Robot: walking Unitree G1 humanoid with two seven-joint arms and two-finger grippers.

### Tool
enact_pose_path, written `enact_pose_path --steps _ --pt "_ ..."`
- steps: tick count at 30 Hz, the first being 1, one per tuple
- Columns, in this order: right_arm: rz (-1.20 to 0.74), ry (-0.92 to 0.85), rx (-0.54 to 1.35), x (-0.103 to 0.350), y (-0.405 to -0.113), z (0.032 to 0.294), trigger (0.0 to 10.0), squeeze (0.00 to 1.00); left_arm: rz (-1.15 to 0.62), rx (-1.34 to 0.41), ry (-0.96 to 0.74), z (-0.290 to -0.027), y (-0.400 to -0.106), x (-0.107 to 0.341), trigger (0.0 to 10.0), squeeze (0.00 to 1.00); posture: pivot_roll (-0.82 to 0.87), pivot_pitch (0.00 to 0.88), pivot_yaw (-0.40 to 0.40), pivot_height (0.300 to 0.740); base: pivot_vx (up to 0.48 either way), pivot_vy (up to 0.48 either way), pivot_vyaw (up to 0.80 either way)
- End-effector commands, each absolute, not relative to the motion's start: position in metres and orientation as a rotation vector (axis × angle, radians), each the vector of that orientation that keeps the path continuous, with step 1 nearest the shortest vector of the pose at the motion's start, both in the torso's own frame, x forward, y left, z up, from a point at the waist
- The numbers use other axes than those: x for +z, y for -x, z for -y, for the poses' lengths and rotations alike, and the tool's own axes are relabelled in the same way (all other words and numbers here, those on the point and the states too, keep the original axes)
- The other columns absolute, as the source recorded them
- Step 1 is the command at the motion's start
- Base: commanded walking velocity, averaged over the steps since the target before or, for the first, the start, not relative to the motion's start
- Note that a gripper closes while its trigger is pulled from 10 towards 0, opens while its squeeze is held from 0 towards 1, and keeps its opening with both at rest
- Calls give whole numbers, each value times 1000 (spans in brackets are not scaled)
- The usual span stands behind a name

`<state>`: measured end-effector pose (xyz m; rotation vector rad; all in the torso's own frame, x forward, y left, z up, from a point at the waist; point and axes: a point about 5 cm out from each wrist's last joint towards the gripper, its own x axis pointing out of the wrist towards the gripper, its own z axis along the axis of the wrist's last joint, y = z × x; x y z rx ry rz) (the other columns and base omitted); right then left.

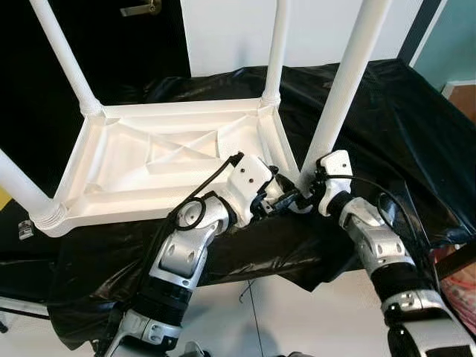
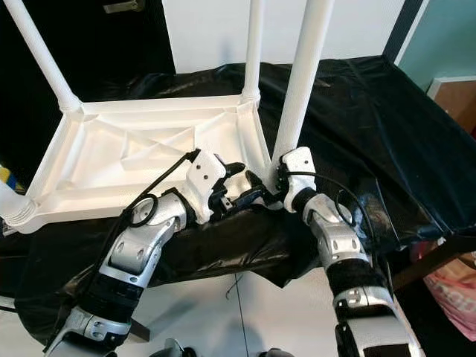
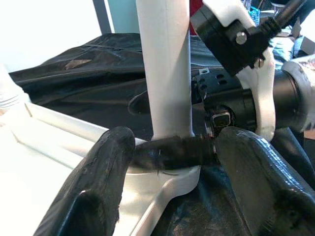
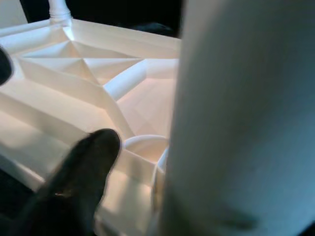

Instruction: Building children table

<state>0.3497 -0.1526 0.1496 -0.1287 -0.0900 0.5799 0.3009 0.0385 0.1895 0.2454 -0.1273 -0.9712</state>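
The table [image 1: 160,160] is plain white all over, its ribbed underside [image 1: 178,152] and its four legs [image 1: 346,82] alike. It lies on a glossy black sheet [image 1: 387,119]. The arms [image 1: 186,249] are silver with black bands and black cables, and white housings sit at the wrists. The left gripper [image 1: 286,201] and right gripper [image 1: 309,197] have black fingers [image 3: 96,182]. The wall [image 1: 312,30] behind is white, with a teal patch [image 1: 454,41] at the right. The floor [image 1: 282,312] is pale.
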Motion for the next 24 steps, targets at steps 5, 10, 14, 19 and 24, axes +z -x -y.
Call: enact_pose_path --steps 5,10,14,19,24 --pt "45 151 629 140 -351 154 0 0 131 -925 -257 -39 -304 190 10000 0 -29 57 4 740 0 0 0" --pt "17 154 645 133 -349 156 0 0 130 -920 -256 -40 -303 190 10000 0 -25 61 3 740 0 0 0" --pt "3 142 626 130 -348 158 10000 0 129 -920 -257 -40 -303 189 10000 0 -24 62 4 740 0 0 0" --pt "-5 119 569 129 -350 159 10000 0 128 -920 -257 -40 -302 189 10000 0 -24 64 4 740 0 0 0" --pt "-17 63 432 127 -352 157 10000 0 125 -923 -257 -40 -302 189 10000 0 -28 64 6 740 0 0 0"
